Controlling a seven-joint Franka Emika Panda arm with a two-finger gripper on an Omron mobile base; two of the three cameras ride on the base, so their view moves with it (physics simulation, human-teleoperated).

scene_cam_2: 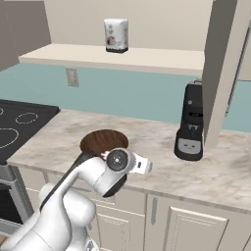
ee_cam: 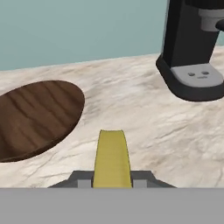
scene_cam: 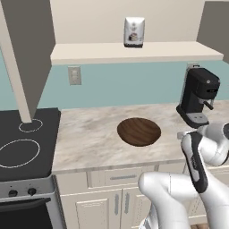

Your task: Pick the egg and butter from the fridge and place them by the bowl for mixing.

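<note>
Yellow butter (ee_cam: 112,158) sits clamped in your hand (ee_cam: 112,181), the stick pointing away from the camera between the two dark fingertips (ee_cam: 81,180) and out over the marbled surface (ee_cam: 144,113). You are grasping it firmly on both sides; the grip looks square, with the stick running straight forward.

Take the bowl (ee_cam: 35,117) as your landmark. In the hand view the butter hangs just to the right of the bowl's rim, near it but not touching, above bare surface. Whether the stick's far end rests on the surface or floats above it, you cannot tell from these pictures.

From the left base view, the bowl (scene_cam: 138,131) lies mid-surface, with the black coffee machine (scene_cam: 198,95) to its right against the teal wall. The stove (scene_cam: 24,143) lies well to the bowl's left. A white bag (scene_cam: 134,31) stands on the shelf (scene_cam: 134,51) above and behind the bowl.

In the right base view the arm's wrist covers the near edge of the bowl (scene_cam_2: 104,140), and the coffee machine (scene_cam_2: 191,122) stands well to its right.
</note>
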